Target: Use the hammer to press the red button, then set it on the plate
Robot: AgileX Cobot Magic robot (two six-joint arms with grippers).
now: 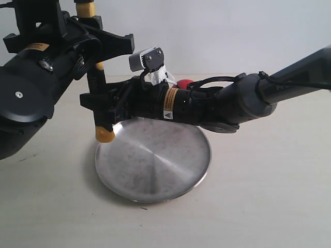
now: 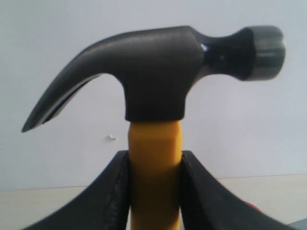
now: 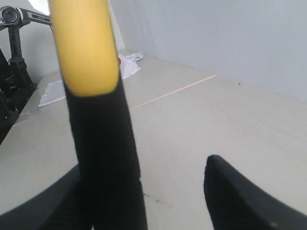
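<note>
over the left plate (image 1: 155,170) rim the hammer (image 1: 98,82) hangs upright, right pincer (image 3: 158,191) spread apart round its black handle, left pincer (image 2: 154,191) clamped on the yellow neck, likely mid-handover, red button (image 1: 185,82) half-hidden behind.

Occlusions:
red button (image 1: 185,82) mostly behind right arm (image 1: 207,103); hammer (image 1: 96,81) head cropped by frame edge; plate (image 1: 155,170) far rim covered.
</note>
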